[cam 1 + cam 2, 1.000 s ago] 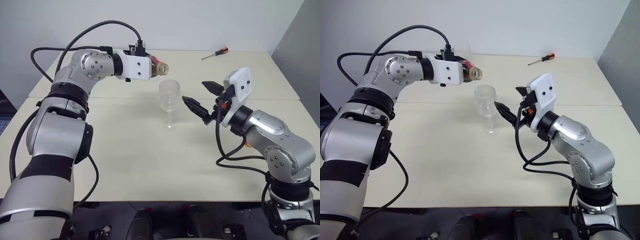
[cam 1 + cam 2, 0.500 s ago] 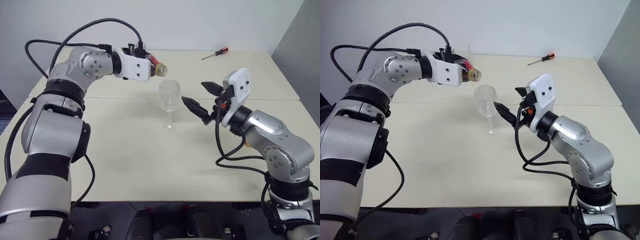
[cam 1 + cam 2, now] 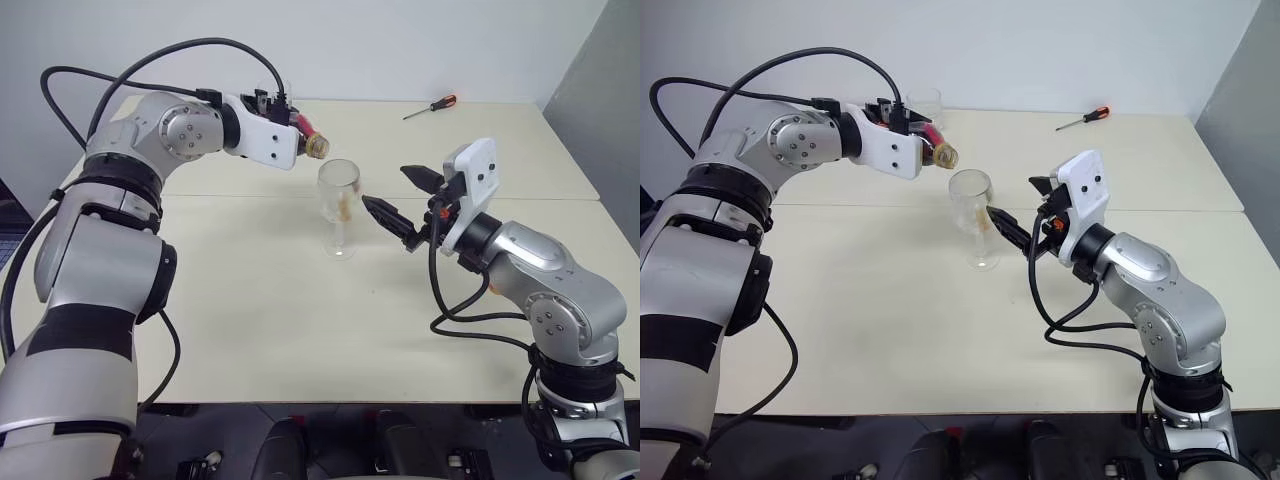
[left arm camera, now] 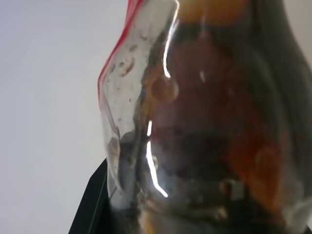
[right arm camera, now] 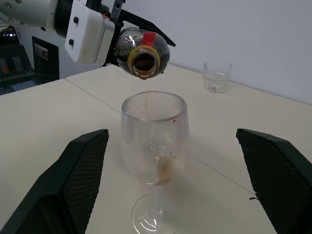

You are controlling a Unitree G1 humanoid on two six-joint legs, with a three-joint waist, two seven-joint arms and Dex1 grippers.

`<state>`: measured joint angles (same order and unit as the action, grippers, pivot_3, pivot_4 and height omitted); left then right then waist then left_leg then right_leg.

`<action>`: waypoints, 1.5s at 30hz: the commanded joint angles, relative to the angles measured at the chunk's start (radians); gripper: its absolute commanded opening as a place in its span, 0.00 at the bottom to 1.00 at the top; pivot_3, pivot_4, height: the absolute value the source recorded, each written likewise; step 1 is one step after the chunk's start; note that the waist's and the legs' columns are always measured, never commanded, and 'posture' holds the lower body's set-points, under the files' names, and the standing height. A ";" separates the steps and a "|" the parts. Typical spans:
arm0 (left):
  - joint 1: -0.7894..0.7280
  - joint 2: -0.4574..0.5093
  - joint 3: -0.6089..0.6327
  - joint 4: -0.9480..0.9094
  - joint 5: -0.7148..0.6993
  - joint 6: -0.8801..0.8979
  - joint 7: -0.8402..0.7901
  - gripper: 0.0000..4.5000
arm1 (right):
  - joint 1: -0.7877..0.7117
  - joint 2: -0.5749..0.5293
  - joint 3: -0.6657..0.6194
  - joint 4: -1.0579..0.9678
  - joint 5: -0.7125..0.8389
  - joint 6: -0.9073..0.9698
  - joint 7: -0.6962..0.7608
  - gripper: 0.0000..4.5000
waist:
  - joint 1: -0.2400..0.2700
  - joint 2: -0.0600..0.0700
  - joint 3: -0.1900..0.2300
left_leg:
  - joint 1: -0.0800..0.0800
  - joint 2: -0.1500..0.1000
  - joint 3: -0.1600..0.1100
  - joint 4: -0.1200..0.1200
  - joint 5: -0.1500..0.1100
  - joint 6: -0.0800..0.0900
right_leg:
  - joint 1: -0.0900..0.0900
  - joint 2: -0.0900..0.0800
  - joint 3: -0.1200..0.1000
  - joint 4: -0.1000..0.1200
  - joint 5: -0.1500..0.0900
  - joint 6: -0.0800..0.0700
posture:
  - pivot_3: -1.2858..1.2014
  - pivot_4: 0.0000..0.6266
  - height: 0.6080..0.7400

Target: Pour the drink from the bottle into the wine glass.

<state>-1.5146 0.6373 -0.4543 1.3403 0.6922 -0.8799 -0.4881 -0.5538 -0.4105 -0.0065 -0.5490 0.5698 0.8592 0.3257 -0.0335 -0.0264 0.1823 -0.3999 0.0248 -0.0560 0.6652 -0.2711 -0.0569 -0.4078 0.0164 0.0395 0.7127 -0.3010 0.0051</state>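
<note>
pale cream tables pushed together fill the space in front of a plain white wall, with a seam running across between them. the wine glass stands upright near the middle of the surface, just on the near side of that seam, its foot flat on the tabletop.

the left gripper is clamped on the bottle, holding it tipped over above and just beside the rim of the glass, on the side toward the far left corner, with the open mouth angled down at the bowl. the right wrist view shows a thin stream of the drink falling from the bottle's mouth into the glass, and a small brownish splash low in the bowl. the left wrist view shows dark liquid inside the clear plastic body.

the right gripper sits just beside the glass on the right, raised well above the table and near the bowl, its two black fingers spread wide and touching nothing.

a short clear tumbler stands by the far edge, behind the left arm. a screwdriver with a red handle lies toward the far right corner, well apart from everything else.
</note>
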 commanded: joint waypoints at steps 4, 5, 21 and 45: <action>-0.062 0.023 -0.004 -0.013 0.002 -0.011 0.038 0.40 | 0.001 0.002 -0.005 -0.030 -0.003 -0.023 0.005 1.00 | 0.000 0.000 0.000 | 0.000 0.000 0.000 0.000 0.000 0.000 | 0.000 0.000 0.000 0.000 0.000 0.000 | 0.52 0.24 1.00; -0.063 0.023 -0.006 -0.013 0.003 -0.012 0.040 0.40 | 0.000 0.002 -0.005 -0.030 -0.004 -0.024 0.005 1.00 | 0.000 0.000 0.000 | 0.000 0.000 0.000 0.000 0.000 0.000 | 0.000 0.000 0.000 0.000 0.000 0.000 | 0.52 0.24 1.00; -0.085 0.019 -0.019 -0.008 0.026 -0.005 0.063 0.40 | -0.001 0.001 -0.006 -0.021 -0.008 -0.030 0.006 1.00 | 0.000 0.000 0.000 | 0.000 0.000 0.000 0.000 0.000 0.000 | 0.000 0.000 0.000 0.000 0.000 0.000 | 0.52 0.24 1.00; -0.114 0.022 -0.046 -0.004 0.053 0.003 0.093 0.40 | -0.006 0.003 -0.006 -0.012 -0.013 -0.031 0.009 1.00 | 0.000 0.000 0.000 | 0.000 0.000 0.000 0.000 0.000 0.000 | 0.000 0.000 0.000 0.000 0.000 0.000 | 0.52 0.24 1.00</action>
<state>-1.5788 0.6404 -0.5055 1.3453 0.7482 -0.8792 -0.4228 -0.5490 -0.4105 0.0003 -0.5450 0.5600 0.8562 0.3273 -0.0335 -0.0263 0.1823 -0.3997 0.0247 -0.0557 0.6654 -0.2711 -0.0569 -0.4079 0.0164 0.0397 0.7131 -0.3010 0.0051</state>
